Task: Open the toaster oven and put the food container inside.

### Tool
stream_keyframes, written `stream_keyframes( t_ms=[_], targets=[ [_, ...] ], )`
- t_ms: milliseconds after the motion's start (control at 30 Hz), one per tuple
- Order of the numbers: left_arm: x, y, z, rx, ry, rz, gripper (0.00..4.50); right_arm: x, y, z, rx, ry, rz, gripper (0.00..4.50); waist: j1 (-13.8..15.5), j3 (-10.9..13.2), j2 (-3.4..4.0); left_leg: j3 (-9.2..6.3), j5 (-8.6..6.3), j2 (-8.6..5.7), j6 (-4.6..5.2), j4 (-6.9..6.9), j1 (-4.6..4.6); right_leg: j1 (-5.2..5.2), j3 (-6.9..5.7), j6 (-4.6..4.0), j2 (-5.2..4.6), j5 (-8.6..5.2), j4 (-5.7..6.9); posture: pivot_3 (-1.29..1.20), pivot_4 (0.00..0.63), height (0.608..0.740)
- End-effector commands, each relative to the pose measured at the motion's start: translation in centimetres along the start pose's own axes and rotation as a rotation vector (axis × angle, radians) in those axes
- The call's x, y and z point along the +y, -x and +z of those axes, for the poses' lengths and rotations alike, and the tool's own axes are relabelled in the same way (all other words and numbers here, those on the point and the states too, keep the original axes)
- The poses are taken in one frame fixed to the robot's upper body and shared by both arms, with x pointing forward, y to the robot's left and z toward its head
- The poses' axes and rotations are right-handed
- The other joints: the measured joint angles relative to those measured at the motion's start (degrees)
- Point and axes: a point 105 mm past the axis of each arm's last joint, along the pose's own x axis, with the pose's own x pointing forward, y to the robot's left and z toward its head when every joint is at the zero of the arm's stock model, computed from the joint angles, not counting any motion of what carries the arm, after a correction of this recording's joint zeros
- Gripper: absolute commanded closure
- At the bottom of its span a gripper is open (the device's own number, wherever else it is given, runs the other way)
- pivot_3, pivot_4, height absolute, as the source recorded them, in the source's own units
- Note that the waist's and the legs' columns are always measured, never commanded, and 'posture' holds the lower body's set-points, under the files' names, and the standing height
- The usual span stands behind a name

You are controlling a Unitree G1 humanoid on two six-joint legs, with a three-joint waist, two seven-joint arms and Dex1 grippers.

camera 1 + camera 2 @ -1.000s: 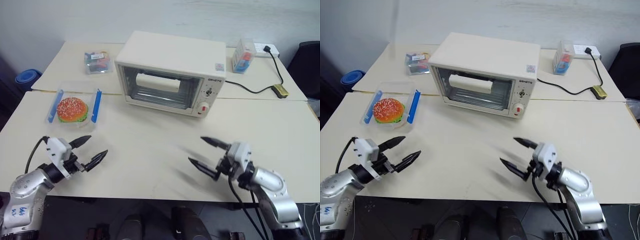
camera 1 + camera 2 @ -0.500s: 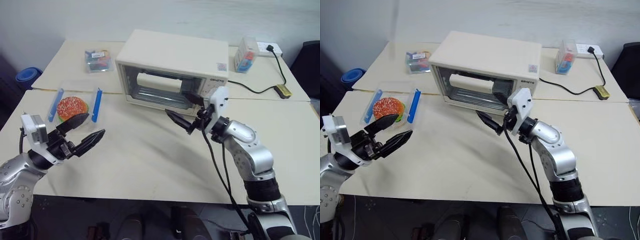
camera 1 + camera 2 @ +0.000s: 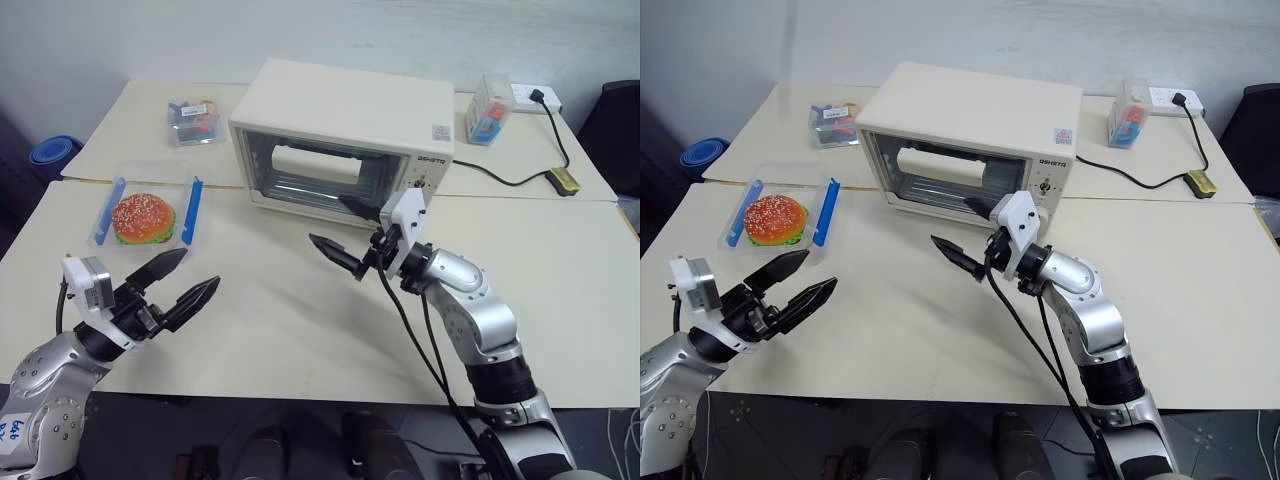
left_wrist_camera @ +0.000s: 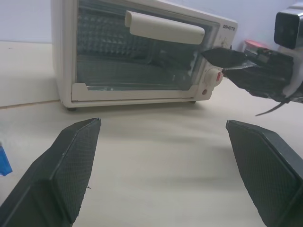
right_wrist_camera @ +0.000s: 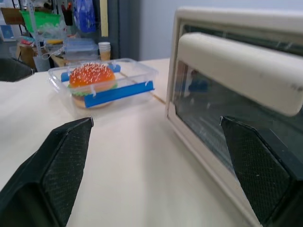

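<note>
The cream-white toaster oven (image 3: 340, 118) stands at the table's middle back, its glass door shut under the bar handle (image 3: 316, 163). To its left lies the food container (image 3: 147, 215), a shallow clear box with blue clips and a sesame-bun burger inside. My right gripper (image 3: 328, 220) hovers open just in front of the door's lower right part, not touching it. Its wrist view has the handle (image 5: 241, 71) close by and the container (image 5: 102, 82) farther off. My left gripper (image 3: 202, 267) is open and empty above the table's front left, short of the container and aimed toward the oven (image 4: 137, 61).
A small clear box of colourful items (image 3: 195, 122) sits behind the container. An upright clear box (image 3: 488, 108) stands at the back right beside a power strip (image 3: 530, 97). A black cable (image 3: 505, 182) runs to the oven. A seam (image 3: 560, 199) splits the tables.
My right gripper rose from the table's front edge and swung left and forward to the oven door. The left gripper lifted slightly and turned toward the oven. Both stay open.
</note>
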Motion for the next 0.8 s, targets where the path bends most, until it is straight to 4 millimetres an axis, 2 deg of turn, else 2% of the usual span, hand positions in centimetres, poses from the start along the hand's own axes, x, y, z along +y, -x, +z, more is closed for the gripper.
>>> stream_keyframes(
  t_ms=[33, 300, 433, 533, 633, 700, 800],
  targets=[
    [-0.8, -0.3, 1.1, -0.041, -0.018, -0.049, 0.0, -1.2, 0.0, 2.1, -0.062, 0.023, -0.06, 0.03, 0.02, 0.0, 0.0, -0.01, 0.0, 0.0, 0.0, 0.0, 0.0, 0.0, 0.0, 0.0, 0.0, 0.0, 0.0, 0.0, 0.15, 0.74],
    [-0.1, -0.3, 1.1, -0.038, -0.052, -0.037, 0.0, -2.1, -1.0, 3.8, -0.161, 0.059, -0.105, 0.03, -0.05, 0.0, 0.0, 0.0, 0.01, 0.0, -0.01, -0.03, 0.0, -0.01, -0.01, 0.0, 0.02, 0.0, -0.01, 0.0, 0.15, 0.74],
    [0.1, -0.2, 1.0, -0.034, -0.055, -0.033, 0.0, -1.1, -1.3, 4.2, -0.202, 0.063, -0.052, 0.03, -0.04, 0.0, 0.01, 0.02, 0.01, 0.0, -0.01, 0.0, 0.0, 0.0, -0.01, 0.0, 0.01, 0.0, -0.01, 0.0, 0.15, 0.74],
    [0.4, 0.0, 0.9, -0.03, -0.059, -0.026, 0.0, 0.2, -0.8, 3.6, -0.175, 0.054, 0.021, 0.03, -0.03, 0.0, 0.0, -0.01, 0.01, 0.0, -0.01, -0.03, 0.01, -0.01, -0.02, 0.0, 0.02, 0.0, -0.01, 0.0, 0.15, 0.74],
    [0.6, 0.2, 0.9, -0.03, -0.059, -0.022, 0.0, 0.6, -0.3, 3.0, -0.145, 0.025, 0.038, 0.03, 0.0, 0.0, 0.0, -0.02, 0.0, 0.0, -0.01, -0.08, -0.01, -0.01, -0.02, 0.0, 0.01, 0.0, -0.07, 0.0, 0.15, 0.74],
    [0.8, 0.3, 1.0, -0.033, -0.055, -0.027, 0.0, 0.2, 0.2, 2.2, -0.097, 0.007, 0.019, 0.03, -0.07, 0.0, 0.01, 0.01, 0.0, 0.0, -0.01, -0.06, -0.02, -0.01, 0.0, 0.0, 0.0, 0.0, -0.08, 0.0, 0.15, 0.74],
    [0.6, 0.0, 1.3, -0.044, -0.034, -0.063, 0.0, -1.5, 0.6, 1.8, -0.067, 0.023, -0.073, 0.03, -0.05, 0.01, 0.01, 0.0, 0.0, 0.0, -0.01, -0.04, 0.0, -0.01, 0.0, 0.0, 0.0, 0.0, -0.04, 0.0, 0.15, 0.74]
  ],
)
